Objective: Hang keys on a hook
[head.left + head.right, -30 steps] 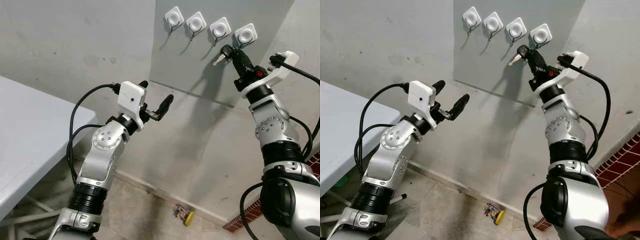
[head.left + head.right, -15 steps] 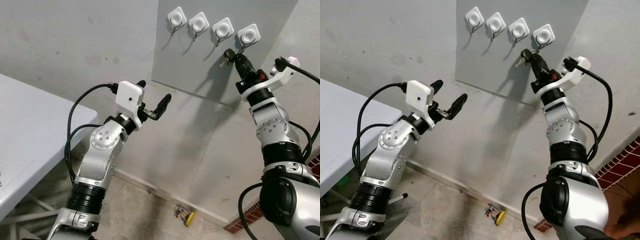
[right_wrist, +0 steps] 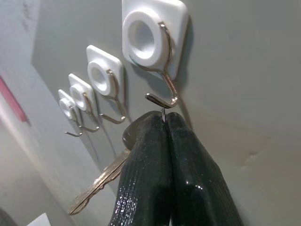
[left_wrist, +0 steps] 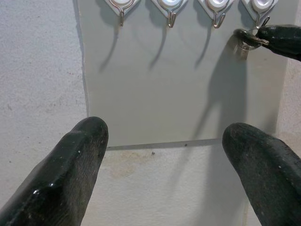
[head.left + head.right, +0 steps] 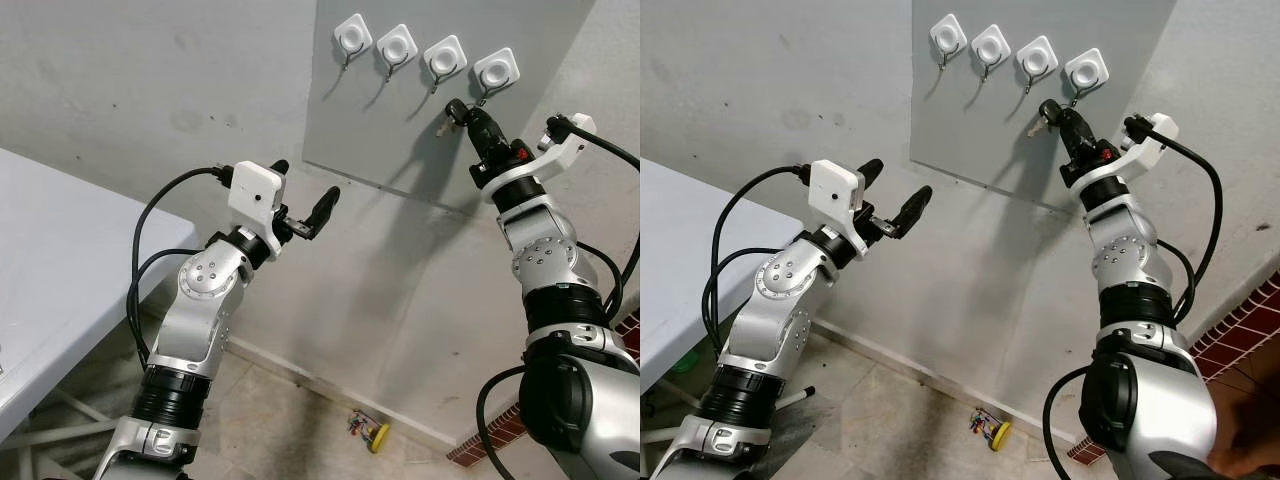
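The right tool (image 5: 462, 112) is raised to the grey wall panel (image 5: 400, 130), its two black fingers (image 3: 164, 169) pressed together on the keys (image 3: 101, 181). It grips them by the ring end, and a thin sliver of the key ring pokes out between the fingertips. That looks deliberate: holding the ring at the very tip leaves the loop free to be slipped over a wire hook while the key blade hangs out of the way.

The keys sit right under the rightmost hook (image 3: 162, 96) of a row of four white-backed hooks, with the ring's exposed edge just below the hook's upturned end. Whether ring and wire touch I cannot tell; the ring does not look to be over the hook yet. So the hanging step is, by my reading, still in hand, and the next move would call for a small lift and a shift toward the hook's open tip.

The visible key's long axis runs from the gripped ring away and downward, its blade pointing down and toward the robot's left, away from the hook, roughly along the panel face.

The left tool (image 5: 305, 200) is held up in front of the wall, below and well left of the hooks, fingers spread wide and carrying nothing. It seems parked, with its wrist camera facing the hooks. A pale worktop (image 5: 50, 260) stands at the far left.
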Controlling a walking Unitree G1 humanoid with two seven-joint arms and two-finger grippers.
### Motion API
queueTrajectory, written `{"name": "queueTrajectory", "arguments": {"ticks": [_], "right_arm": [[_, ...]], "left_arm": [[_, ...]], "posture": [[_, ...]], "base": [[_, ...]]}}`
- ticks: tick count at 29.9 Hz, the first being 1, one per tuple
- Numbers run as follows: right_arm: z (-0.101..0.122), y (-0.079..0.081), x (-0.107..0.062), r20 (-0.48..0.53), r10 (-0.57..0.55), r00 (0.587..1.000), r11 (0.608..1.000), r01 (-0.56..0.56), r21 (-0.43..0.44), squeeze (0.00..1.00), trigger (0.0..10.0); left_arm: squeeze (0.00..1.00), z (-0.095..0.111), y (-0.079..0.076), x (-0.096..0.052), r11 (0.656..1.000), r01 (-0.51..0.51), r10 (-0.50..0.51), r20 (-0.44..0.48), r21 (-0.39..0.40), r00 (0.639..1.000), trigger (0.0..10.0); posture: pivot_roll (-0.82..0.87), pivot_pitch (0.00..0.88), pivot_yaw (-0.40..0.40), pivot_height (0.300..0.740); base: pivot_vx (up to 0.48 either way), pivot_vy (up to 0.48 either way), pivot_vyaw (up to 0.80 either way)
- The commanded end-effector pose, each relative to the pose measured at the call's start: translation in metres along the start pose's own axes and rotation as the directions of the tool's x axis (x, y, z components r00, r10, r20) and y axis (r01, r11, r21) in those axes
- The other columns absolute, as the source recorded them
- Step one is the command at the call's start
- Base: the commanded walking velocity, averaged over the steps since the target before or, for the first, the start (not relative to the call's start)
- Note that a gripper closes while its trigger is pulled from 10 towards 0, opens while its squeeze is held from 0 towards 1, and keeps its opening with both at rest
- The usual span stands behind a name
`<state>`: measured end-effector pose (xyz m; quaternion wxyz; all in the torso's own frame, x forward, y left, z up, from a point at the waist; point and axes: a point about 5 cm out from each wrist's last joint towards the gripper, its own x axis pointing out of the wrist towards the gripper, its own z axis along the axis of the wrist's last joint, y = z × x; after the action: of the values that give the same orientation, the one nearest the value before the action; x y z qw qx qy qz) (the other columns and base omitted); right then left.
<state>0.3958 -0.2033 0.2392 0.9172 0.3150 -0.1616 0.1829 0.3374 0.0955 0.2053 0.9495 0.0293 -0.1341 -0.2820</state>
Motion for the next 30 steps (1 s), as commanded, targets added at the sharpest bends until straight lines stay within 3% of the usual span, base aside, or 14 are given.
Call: {"name": "queueTrajectory", "arguments": {"ticks": [1, 14, 30], "right_arm": [[0.007, 0.004, 0.000, 0.032, 0.037, 0.999, 0.998, -0.035, -0.049, 0.00, 10.0], [-0.005, 0.002, -0.011, 0.003, 0.064, 0.998, 0.996, -0.064, -0.064, 0.00, 10.0], [0.020, 0.008, -0.006, 0.118, 0.096, 0.988, 0.995, -0.092, -0.037, 0.00, 10.0]], "left_arm": [[0.00, 0.004, -0.001, 0.000, 1.000, 0.000, -0.001, 0.010, 0.009, 1.000, 10.0], [0.00, 0.004, 0.000, 0.000, 1.000, -0.003, 0.003, 0.011, 0.010, 1.000, 10.0], [0.00, 0.005, -0.003, 0.003, 1.000, 0.012, -0.012, 0.018, 0.010, 1.000, 10.0]], "posture": [[0.05, 0.000, -0.097, 0.740], [0.05, 0.000, -0.097, 0.740], [0.04, 0.000, -0.094, 0.740]], "base": [[0.000, 0.000, 0.00], [0.000, 0.000, 0.00], [0.000, 0.000, 0.00]]}}
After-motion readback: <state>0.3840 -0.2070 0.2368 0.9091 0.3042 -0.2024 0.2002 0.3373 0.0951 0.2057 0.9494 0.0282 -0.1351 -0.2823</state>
